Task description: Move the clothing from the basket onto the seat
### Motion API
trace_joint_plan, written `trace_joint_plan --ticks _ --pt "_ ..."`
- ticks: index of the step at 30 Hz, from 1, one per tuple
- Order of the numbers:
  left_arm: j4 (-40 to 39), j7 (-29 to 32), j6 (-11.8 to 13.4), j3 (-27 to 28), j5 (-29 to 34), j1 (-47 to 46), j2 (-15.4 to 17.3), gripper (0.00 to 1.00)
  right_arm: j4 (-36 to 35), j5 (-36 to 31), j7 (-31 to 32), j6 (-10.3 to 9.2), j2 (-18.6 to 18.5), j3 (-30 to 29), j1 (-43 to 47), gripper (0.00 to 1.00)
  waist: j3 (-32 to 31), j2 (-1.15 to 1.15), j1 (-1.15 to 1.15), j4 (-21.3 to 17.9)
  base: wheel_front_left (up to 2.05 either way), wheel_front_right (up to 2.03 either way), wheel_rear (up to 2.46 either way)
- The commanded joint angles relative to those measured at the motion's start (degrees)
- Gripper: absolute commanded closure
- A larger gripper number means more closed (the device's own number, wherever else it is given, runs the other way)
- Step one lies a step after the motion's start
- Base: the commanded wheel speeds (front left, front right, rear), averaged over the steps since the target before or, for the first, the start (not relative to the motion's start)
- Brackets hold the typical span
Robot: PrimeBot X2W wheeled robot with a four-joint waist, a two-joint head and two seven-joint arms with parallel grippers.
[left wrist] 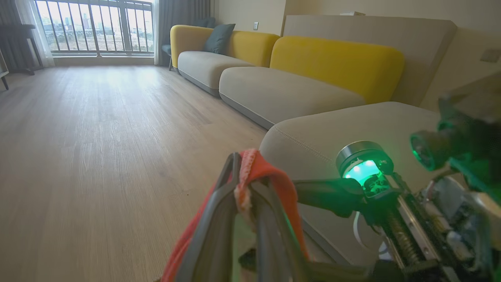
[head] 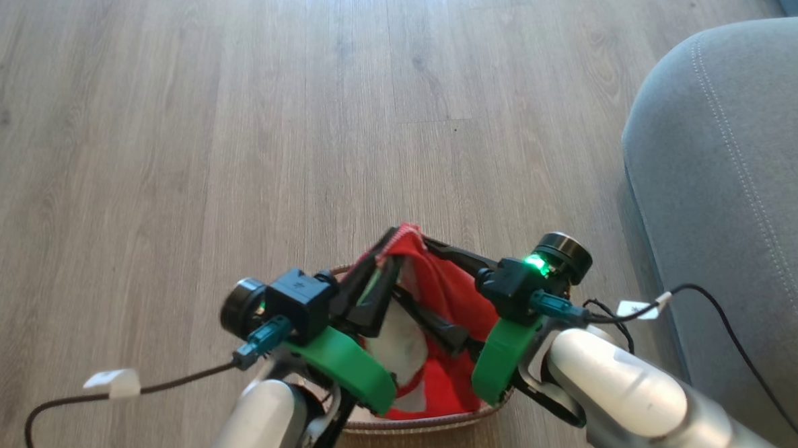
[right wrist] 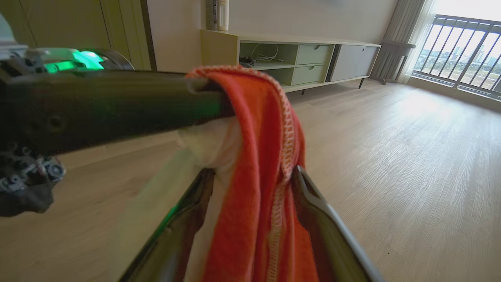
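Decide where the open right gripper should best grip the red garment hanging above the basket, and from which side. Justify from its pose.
Probably the hanging fold of the red garment under its stitched hem, below where the shut left gripper pinches it, approached from the robot's right, the seat side. The cloth drapes as a narrow vertical band between the open fingers of the right gripper.

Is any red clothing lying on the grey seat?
No, the red garment hangs above the basket, pinched by the left gripper, apart from the seat.
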Motion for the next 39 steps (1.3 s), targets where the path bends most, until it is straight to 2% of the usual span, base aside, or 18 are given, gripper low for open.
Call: trace_joint_plan --ticks 1,2,3,4,8,9,10,11,13,14,15,24,39 --pt "-2.9 0.3 -0.7 1.1 -0.8 -3.5 -0.4 1.00 -0.9 1.0 -0.5 -0.01 0.2 0.9 -2.4 0.00 -0.1 0.00 0.00 0.2 0.00 0.00 0.00" --pt "-3.0 0.4 -0.8 0.8 -1.0 -3.4 -0.4 1.00 -0.3 1.7 -0.5 -0.01 0.2 1.7 -2.7 0.02 -0.2 0.00 0.00 0.3 0.00 0.00 0.00" --pt "-3.1 0.4 -0.9 0.6 -1.2 -3.4 -0.4 1.00 0.2 2.5 -0.5 -0.01 0.2 2.2 -2.9 0.67 -0.3 0.00 0.00 0.4 0.00 0.00 0.00" --pt "-3.1 0.5 -1.0 0.5 -1.3 -3.4 -0.4 1.00 0.6 3.5 -0.5 -0.01 0.2 2.5 -3.2 1.00 -0.3 0.00 0.00 0.5 0.00 0.00 0.00" --pt "-2.6 0.1 -0.4 1.0 -1.3 -3.3 0.2 1.00 1.8 6.2 -0.5 -0.01 -0.3 2.8 -3.8 1.00 -0.4 0.00 0.00 0.6 0.00 0.00 0.00" --pt "-2.4 -0.1 -0.3 1.0 -1.2 -3.3 0.4 0.92 1.9 6.4 -0.5 -0.01 -0.4 2.6 -3.8 1.00 -0.4 0.00 0.00 0.5 0.00 0.00 0.00" --pt "-2.3 -0.3 -0.2 1.1 -1.3 -3.3 0.4 0.74 1.9 6.5 -0.5 -0.01 -0.5 2.3 -3.8 1.00 -0.4 0.00 0.00 0.5 0.00 0.00 0.00" --pt "-2.3 -0.3 -0.2 1.1 -1.3 -3.3 0.4 0.74 1.9 6.5 -0.5 -0.01 -0.5 2.3 -3.8 1.00 -0.4 0.00 0.00 0.5 0.00 0.00 0.00" --pt "-1.7 -0.7 -0.1 1.3 -1.3 -3.2 0.6 0.42 1.9 6.5 -0.5 -0.01 -0.8 1.4 -3.7 1.00 -0.4 0.00 0.00 0.2 0.00 0.00 0.00" --pt "-1.4 -1.0 0.0 1.4 -1.3 -3.2 0.6 0.09 1.9 6.4 -0.5 -0.01 -1.0 0.9 -3.6 1.00 -0.4 0.00 0.00 0.0 0.00 0.00 0.00" --pt "-1.1 -1.3 0.1 1.5 -1.3 -3.2 0.7 0.00 1.8 6.4 -0.5 -0.01 -1.2 0.3 -3.5 1.00 -0.4 0.00 0.00 -0.2 0.00 0.00 0.00" --pt "2.4 -3.6 0.5 1.4 -0.8 -3.6 1.0 0.00 -1.0 4.7 -0.5 -0.01 -3.4 -5.6 -2.9 1.00 0.7 0.00 0.00 -4.8 0.00 0.00 0.00" --pt "7.8 -6.0 -0.3 -1.9 -0.7 -3.9 -0.4 0.00 -5.1 2.5 -0.5 -0.01 -7.2 -12.3 -0.9 1.00 2.3 0.00 0.00 -18.2 0.00 0.00 0.00"
